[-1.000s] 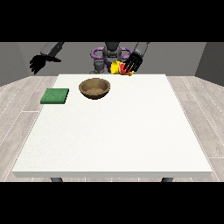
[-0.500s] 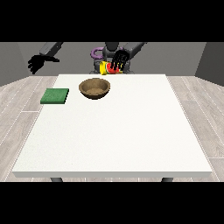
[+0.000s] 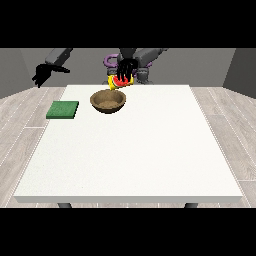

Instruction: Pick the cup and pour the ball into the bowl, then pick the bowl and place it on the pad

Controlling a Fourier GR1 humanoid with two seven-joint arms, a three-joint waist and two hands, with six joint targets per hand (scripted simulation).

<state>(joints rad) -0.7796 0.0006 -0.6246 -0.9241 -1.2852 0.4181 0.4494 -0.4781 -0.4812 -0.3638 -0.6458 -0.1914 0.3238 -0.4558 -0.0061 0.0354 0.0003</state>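
Cup (image 3: 119, 82) held tilted above far rim of bowl (image 3: 107, 101), fingers of hand at view's right (image 3: 125, 70) wrapped round it; other hand (image 3: 42, 76) aloft, relaxed; bowl likely rigid, light, best gripped at rim.

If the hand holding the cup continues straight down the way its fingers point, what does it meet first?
Probably the bowl: the hand at the view's right holds the cup just behind its far rim, though depth is unclear.

The round brown wooden bowl (image 3: 107, 101) sits just before the fingers (image 3: 126, 69) gripping the yellow cup (image 3: 118, 83). The flat green square pad (image 3: 63, 110) lies well to their left, on the large white table (image 3: 135, 150).
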